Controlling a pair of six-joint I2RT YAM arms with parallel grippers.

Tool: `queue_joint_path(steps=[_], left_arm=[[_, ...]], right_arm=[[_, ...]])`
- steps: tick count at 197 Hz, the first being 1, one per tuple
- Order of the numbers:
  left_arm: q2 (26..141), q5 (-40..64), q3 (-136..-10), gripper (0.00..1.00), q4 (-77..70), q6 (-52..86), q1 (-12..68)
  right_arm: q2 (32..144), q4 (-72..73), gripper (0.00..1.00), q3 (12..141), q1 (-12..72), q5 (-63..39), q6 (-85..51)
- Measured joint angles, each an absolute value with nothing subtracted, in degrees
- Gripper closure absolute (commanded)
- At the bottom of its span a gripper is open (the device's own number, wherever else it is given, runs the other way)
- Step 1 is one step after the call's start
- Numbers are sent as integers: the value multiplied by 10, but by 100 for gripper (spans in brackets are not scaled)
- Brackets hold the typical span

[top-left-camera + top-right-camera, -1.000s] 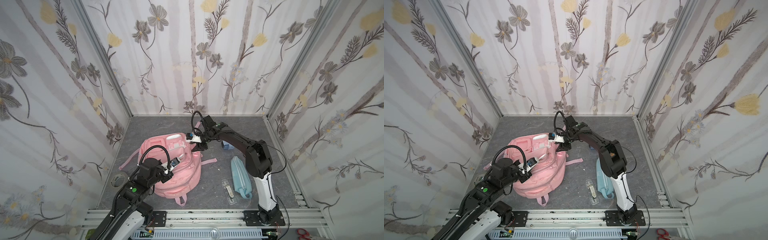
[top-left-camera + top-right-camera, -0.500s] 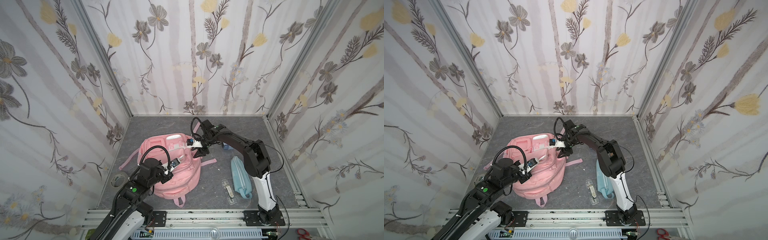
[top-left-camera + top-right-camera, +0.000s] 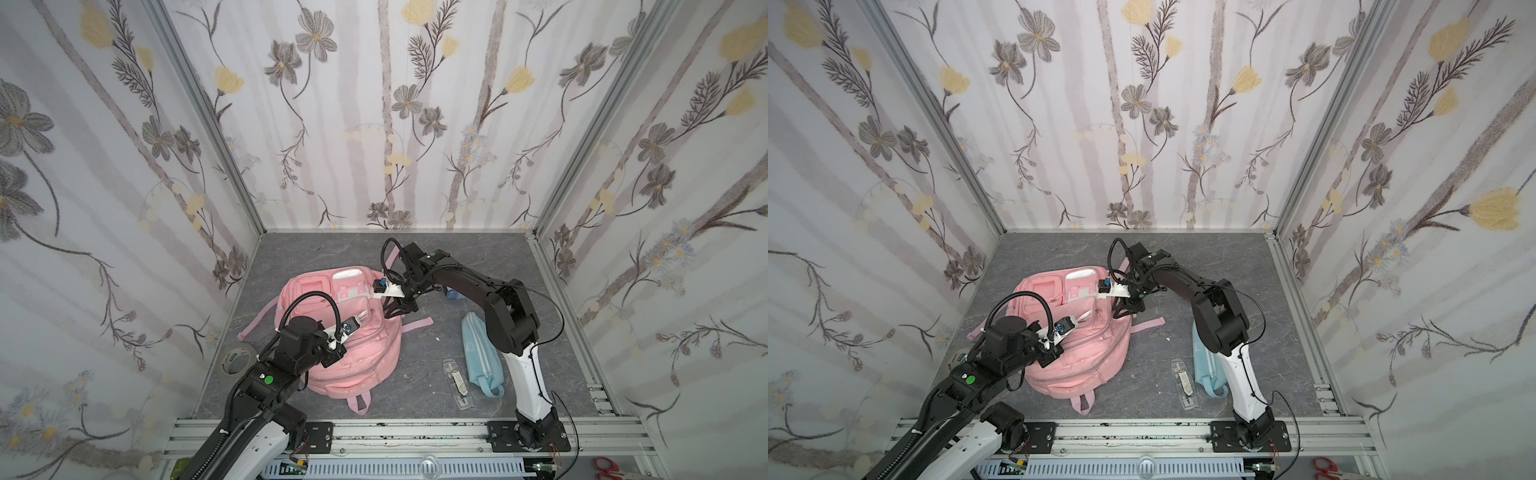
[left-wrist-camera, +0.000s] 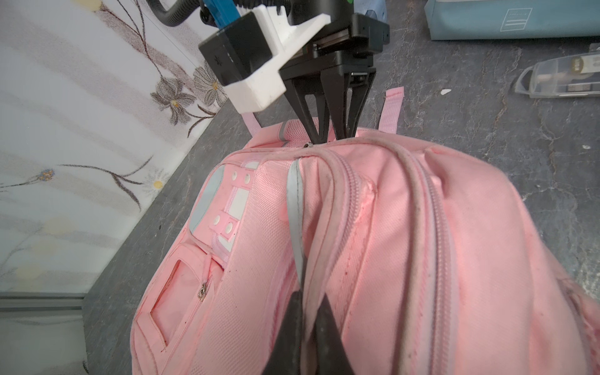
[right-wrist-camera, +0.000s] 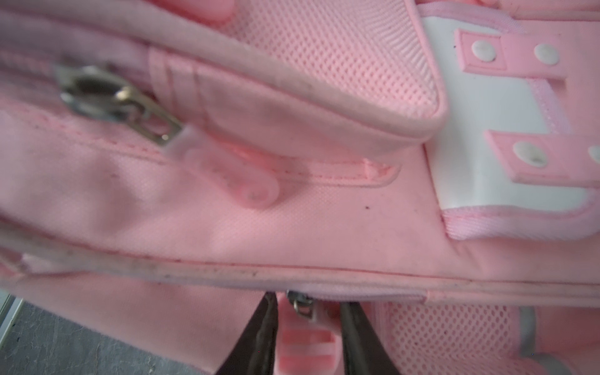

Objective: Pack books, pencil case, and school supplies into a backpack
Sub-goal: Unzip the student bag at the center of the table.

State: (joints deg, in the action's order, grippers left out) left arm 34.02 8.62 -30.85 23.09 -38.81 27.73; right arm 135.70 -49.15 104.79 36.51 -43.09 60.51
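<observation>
Right gripper (image 4: pixel 331 138): shifted nearer, down onto the far right edge of the backpack (image 3: pixel 365 365); jaws narrower, flanking a zip pull (image 5: pixel 303 306).

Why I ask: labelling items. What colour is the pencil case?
Light blue pencil case; best in a top view.

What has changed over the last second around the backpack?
The right claw dropped onto the top edge of the backpack. Its jaws now stand on either side of a zipper pull, though it is unclear whether they grip it yet. The left claw stays pinched on the backpack fabric. The pencil case, clear case and tape roll have not moved.
</observation>
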Motion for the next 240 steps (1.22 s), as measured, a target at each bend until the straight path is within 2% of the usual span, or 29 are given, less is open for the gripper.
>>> queue_joint_path(steps=[42, 174, 181, 192, 240], left_arm=[[340, 88, -309, 100, 236, -388, 277], [339, 82, -309, 100, 227, -373, 277], [339, 82, -309, 100, 227, -373, 277], [339, 82, -309, 100, 227, -372, 277], [335, 82, -309, 100, 228, -370, 277]], right_arm=[[1354, -490, 75, 1038, 365, -431, 604], [1323, -442, 76, 973, 353, -502, 480], [1323, -434, 78, 971, 353, -503, 467], [1323, -423, 100, 970, 353, -504, 448], [1317, -391, 100, 945, 353, -506, 407]])
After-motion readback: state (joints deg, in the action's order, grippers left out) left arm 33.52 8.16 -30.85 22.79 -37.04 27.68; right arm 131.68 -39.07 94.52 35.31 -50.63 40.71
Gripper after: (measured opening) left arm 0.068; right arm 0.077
